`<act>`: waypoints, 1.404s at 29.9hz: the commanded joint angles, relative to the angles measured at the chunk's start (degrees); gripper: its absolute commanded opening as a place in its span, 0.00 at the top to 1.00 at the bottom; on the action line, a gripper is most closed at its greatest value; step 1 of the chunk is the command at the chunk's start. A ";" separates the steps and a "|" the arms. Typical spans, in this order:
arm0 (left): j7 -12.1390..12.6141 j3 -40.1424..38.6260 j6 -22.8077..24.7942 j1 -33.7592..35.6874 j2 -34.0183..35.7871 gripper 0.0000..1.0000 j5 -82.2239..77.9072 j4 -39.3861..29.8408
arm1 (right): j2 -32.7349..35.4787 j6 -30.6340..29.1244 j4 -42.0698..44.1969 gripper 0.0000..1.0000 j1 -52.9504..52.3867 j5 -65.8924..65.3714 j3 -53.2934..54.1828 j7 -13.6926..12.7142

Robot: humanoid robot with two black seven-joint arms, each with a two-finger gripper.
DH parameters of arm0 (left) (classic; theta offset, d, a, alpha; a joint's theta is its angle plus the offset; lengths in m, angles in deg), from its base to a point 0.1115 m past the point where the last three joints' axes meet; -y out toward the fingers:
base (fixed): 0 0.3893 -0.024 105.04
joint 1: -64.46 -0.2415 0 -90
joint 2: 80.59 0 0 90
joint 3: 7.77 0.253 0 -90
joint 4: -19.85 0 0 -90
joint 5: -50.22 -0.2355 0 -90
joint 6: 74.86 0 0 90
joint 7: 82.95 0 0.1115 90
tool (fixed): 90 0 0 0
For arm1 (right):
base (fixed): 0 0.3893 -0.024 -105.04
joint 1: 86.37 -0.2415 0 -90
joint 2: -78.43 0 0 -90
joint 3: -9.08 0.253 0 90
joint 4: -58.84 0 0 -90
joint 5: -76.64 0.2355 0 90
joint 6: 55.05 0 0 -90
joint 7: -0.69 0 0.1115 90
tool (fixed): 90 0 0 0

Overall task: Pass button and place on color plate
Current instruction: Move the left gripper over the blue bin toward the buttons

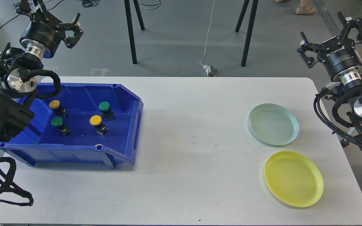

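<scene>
A blue bin point(130, 125) on the table's left holds several push buttons: a yellow one point(54, 104), a green one point(104, 106), another green one point(57, 122) and another yellow one point(95, 120). On the right lie a pale green plate point(273, 124) and a yellow plate point(293, 178), both bare. My left gripper point(71, 29) hangs open high above the bin's far left corner, holding nothing. Beyond the table's far right corner my right gripper point(333, 33) is raised and open, also holding nothing.
The white table point(193, 141) spans the view, with a wide bare stretch between bin and plates. Two more button tops peek over the bin's near wall. Behind the table stand black tripod legs point(130, 34) and a white cable with a plug point(209, 69) on the floor.
</scene>
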State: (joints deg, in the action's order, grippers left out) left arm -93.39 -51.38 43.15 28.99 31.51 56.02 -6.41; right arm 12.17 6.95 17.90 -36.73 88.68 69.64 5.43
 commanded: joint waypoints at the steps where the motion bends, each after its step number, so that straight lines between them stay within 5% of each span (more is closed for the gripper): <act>1: -0.20 0.10 0.00 0.05 -0.04 0.00 0.01 -0.01 | -0.01 0.00 -0.02 0.01 -0.07 0.00 -0.01 0.00; 16: -0.99 0.19 0.00 0.57 1.19 0.00 -3.76 -1.94 | -0.01 0.00 0.16 0.01 -0.33 0.00 -0.09 0.00; 24: -1.96 0.10 0.00 0.58 15.24 0.01 -34.58 -18.45 | 1.13 0.00 0.16 0.01 -1.38 0.00 0.52 0.00; 34: -2.22 0.27 0.00 -2.76 24.74 0.04 -65.88 -35.42 | 2.10 0.00 0.07 0.01 -0.94 0.00 0.26 -0.09; 42: -2.49 4.13 0.00 -6.81 29.58 0.04 -86.01 -40.97 | 2.18 0.00 0.33 0.01 -0.42 0.00 0.52 0.00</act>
State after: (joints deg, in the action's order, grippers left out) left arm -95.80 -49.85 43.15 22.78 59.89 -22.48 -46.28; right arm 14.33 6.95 18.08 -37.35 88.68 70.14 5.42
